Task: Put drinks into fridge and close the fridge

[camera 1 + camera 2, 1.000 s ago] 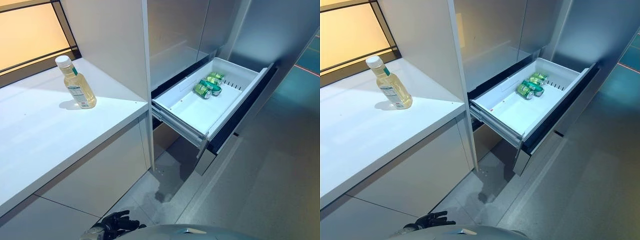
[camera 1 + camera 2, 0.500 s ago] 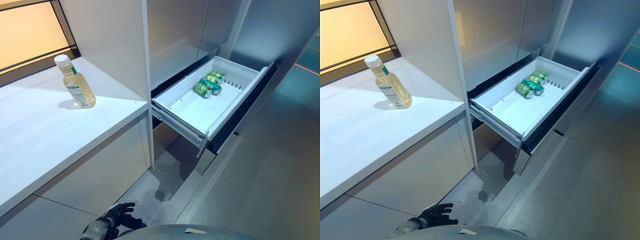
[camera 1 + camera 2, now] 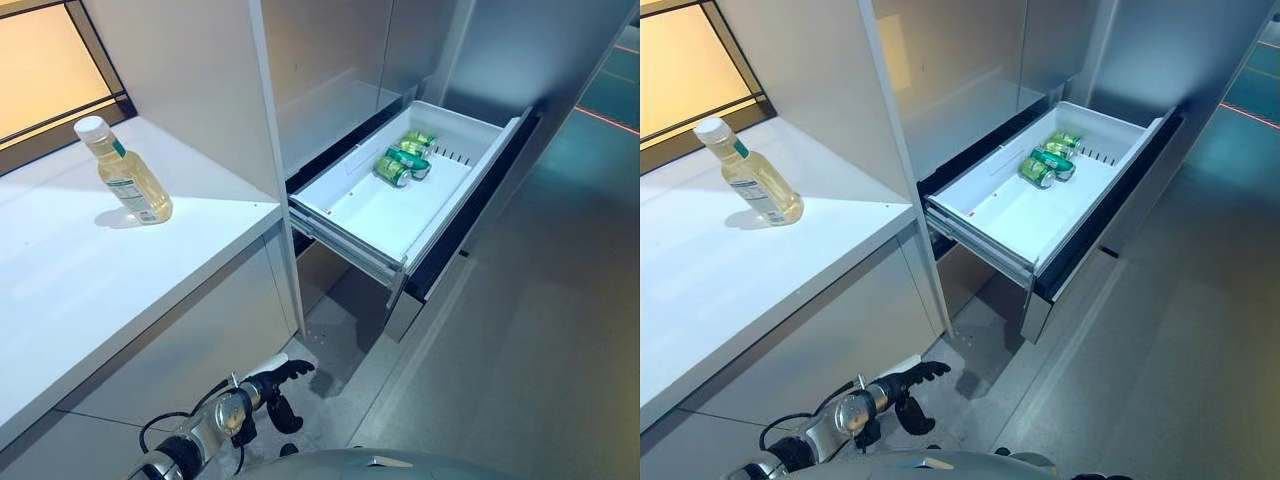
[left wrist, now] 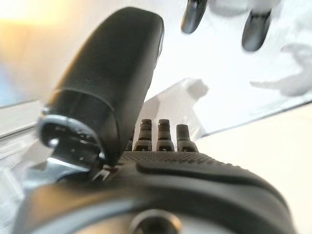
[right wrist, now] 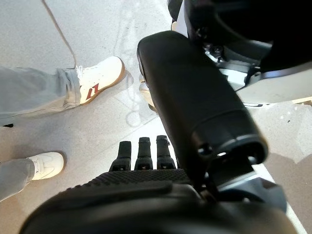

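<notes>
fridge drawer (image 3: 400,215) stands pulled out, open. green cans (image 3: 401,160) lie on their sides at its far end. bottle (image 3: 124,172) stands upright on the white counter (image 3: 120,280), well apart from the drawer. left hand (image 3: 272,385) hangs below the counter edge, fingers relaxed, holding nothing. right hand (image 5: 146,161) points at the floor, relaxed and empty, a person's shoes (image 5: 97,80) near it.

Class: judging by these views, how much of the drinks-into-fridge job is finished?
Done: green cans lie in the open fridge drawer. In hand: nothing; the left hand hangs empty below the counter. Left: the bottle stands on the counter; the drawer needs closing.
</notes>
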